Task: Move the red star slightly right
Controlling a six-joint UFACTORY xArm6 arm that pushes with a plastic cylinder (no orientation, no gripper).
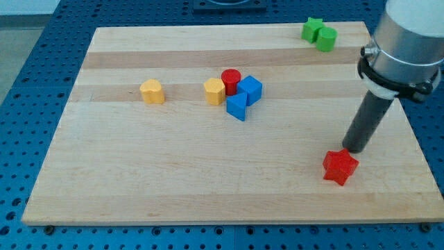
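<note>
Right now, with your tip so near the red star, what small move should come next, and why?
Probably I should first bring my tip around to the view's left side of the red star. It now stands just above the star, towards the view's top right, so pushing from here would likely send the star down or left, not right.

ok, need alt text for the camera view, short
A dark rod's tip sits just above a red star near the wooden board's lower right. Mid-board, a red cylinder, two blue blocks and a yellow block cluster; another yellow block lies left, two green blocks top right.
</note>
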